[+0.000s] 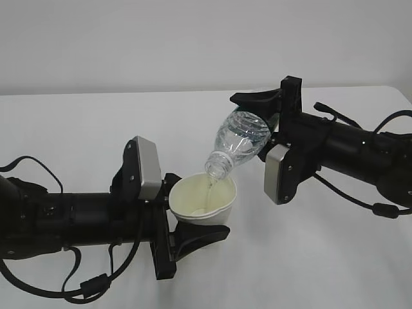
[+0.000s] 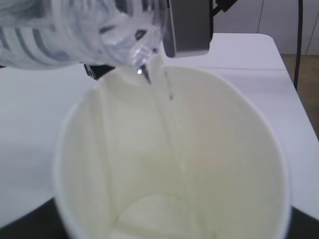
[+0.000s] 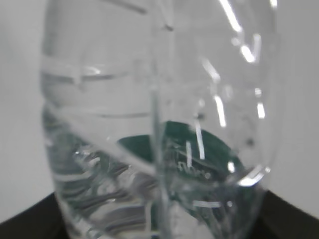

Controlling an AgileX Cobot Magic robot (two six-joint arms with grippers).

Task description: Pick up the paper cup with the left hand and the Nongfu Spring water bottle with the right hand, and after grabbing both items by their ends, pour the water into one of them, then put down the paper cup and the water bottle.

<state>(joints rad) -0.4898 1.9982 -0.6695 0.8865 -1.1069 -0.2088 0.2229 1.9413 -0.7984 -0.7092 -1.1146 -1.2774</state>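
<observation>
My left gripper is shut on the white paper cup, holding it upright just above the table, one finger on each side. My right gripper is shut on the base end of the Nongfu Spring water bottle, which tilts mouth-down over the cup. A thin stream of water falls from the bottle's mouth into the cup. In the left wrist view the cup fills the frame, with the bottle above it and the water running down the inner wall. The bottle fills the right wrist view.
The white table spreads under both arms, with a pale wall behind it. Black cables loop from the left arm near the front edge. The right arm's grey plate hangs close beside the cup's right side.
</observation>
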